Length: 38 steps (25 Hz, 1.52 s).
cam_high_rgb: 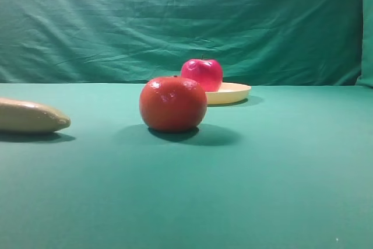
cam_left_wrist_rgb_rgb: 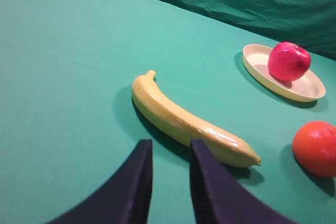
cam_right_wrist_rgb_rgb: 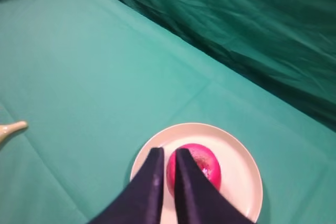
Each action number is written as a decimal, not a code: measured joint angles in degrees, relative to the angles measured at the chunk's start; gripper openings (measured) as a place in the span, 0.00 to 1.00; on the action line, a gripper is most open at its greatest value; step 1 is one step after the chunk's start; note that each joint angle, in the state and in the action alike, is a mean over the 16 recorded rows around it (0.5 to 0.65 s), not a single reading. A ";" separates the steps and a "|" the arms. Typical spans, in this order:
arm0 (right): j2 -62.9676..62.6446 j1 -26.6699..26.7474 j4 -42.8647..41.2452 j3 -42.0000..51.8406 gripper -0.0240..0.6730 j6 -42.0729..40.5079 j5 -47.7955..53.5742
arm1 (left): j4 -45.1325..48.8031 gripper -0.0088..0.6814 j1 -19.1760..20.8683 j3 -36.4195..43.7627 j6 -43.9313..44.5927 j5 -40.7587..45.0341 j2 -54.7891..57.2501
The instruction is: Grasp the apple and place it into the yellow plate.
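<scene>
The crimson apple (cam_high_rgb: pixel 202 74) sits upright inside the pale yellow plate (cam_high_rgb: pixel 236 93) at the back of the green table. In the right wrist view my right gripper (cam_right_wrist_rgb_rgb: pixel 169 152) hangs above the plate (cam_right_wrist_rgb_rgb: pixel 241 150), its dark fingers almost together and empty, with the apple (cam_right_wrist_rgb_rgb: pixel 202 166) just beyond and below them. In the left wrist view my left gripper (cam_left_wrist_rgb_rgb: pixel 170 145) is empty with a narrow gap between its fingers, close to the banana; the apple (cam_left_wrist_rgb_rgb: pixel 289 61) and plate (cam_left_wrist_rgb_rgb: pixel 257 59) lie far to its upper right. Neither gripper shows in the exterior view.
An orange-red round fruit (cam_high_rgb: pixel 173 103) stands in front of the plate, also in the left wrist view (cam_left_wrist_rgb_rgb: pixel 315 148). A pale yellow banana (cam_high_rgb: pixel 29 116) lies at the left, right before the left gripper (cam_left_wrist_rgb_rgb: pixel 184 121). A green curtain (cam_high_rgb: pixel 186 21) backs the table.
</scene>
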 joint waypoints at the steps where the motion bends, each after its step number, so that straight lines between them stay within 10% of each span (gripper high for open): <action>1: -1.93 0.00 -1.07 1.03 0.03 1.43 0.09 | 0.00 0.24 0.00 0.00 0.00 0.00 0.00; 25: -49.82 -0.10 -21.29 36.34 0.03 19.93 6.24 | 0.00 0.24 0.00 0.00 0.00 0.00 0.00; 38: -68.61 -1.69 -26.59 58.28 0.03 26.49 -6.63 | 0.00 0.24 0.00 0.00 0.00 0.00 0.00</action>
